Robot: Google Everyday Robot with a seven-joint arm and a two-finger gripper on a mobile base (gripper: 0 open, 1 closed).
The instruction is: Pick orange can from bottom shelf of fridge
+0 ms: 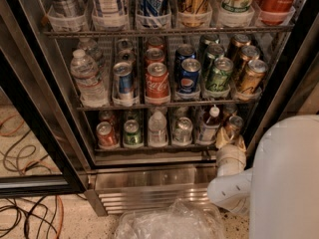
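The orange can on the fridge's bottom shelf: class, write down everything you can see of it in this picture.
The orange can is a small coppery metallic drink can with a silver top. It stands upright in the rightmost lane of the bottom shelf, just right of a white-capped bottle. Only its top and upper body show, because the gripper sits directly in front of its lower part and hides it. Whether the gripper touches the can cannot be told.
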